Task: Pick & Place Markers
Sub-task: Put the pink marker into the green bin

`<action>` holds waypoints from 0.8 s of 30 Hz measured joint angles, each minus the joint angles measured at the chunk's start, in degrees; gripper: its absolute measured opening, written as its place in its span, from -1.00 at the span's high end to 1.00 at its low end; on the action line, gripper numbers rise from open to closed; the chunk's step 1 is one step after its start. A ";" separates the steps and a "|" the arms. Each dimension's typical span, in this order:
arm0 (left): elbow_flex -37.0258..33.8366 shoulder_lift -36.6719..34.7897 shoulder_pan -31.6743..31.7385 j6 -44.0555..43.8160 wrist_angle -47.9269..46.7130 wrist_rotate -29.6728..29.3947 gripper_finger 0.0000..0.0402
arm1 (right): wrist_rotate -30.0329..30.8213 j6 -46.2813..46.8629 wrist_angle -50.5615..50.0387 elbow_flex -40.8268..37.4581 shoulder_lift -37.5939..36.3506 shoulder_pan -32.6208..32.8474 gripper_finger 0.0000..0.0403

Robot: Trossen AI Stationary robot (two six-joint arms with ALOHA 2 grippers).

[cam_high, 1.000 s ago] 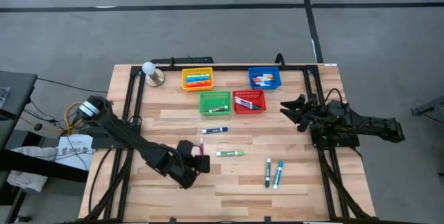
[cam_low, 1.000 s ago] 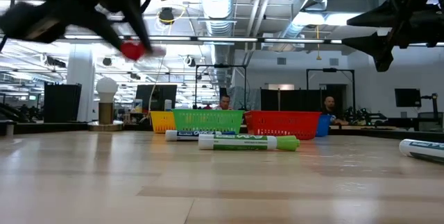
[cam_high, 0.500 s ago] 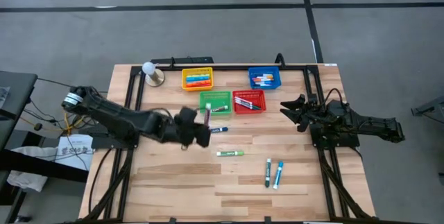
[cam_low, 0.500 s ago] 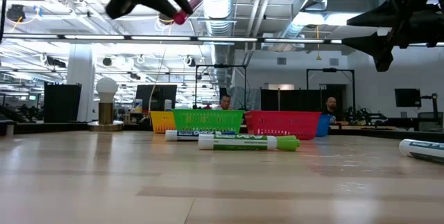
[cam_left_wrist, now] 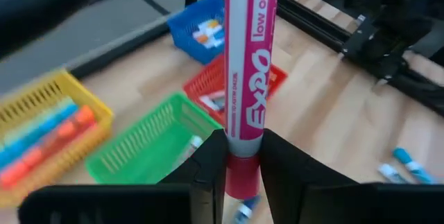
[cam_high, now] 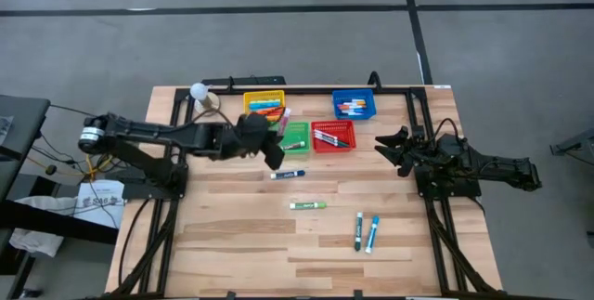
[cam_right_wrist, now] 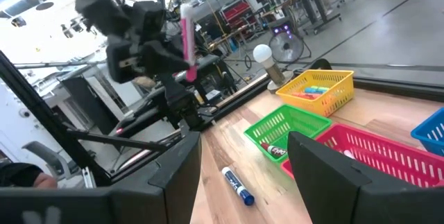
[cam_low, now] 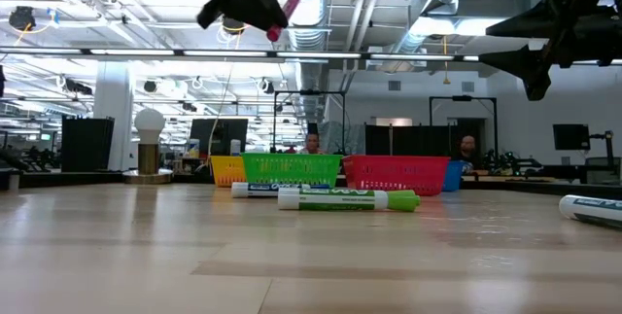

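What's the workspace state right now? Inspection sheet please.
Surface: wooden table, black frame.
Job's things: pink marker in left claw; four markers loose on the table: blue, green, a green and blue pair; others sit in yellow, blue, green and red baskets.
Clutter: white bulb-shaped thing.
Claws: left claw shut on pink marker, above green basket; right claw open, at the table's right edge.
Cables: bundle left of table.
Surroundings: people beyond the table.
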 joint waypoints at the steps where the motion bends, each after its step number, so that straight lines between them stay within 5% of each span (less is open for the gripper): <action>1: 0.00 0.00 1.12 2.55 0.73 0.51 0.64 | 0.00 0.00 0.00 0.00 0.00 0.00 -0.02; 13: 0.02 0.02 13.27 27.71 4.56 11.92 0.64 | -0.02 0.00 0.00 0.00 -0.01 0.00 -0.02; 24: 0.04 5.49 19.34 37.69 6.47 21.19 0.63 | -0.04 0.00 0.01 -0.02 0.00 -0.07 -0.02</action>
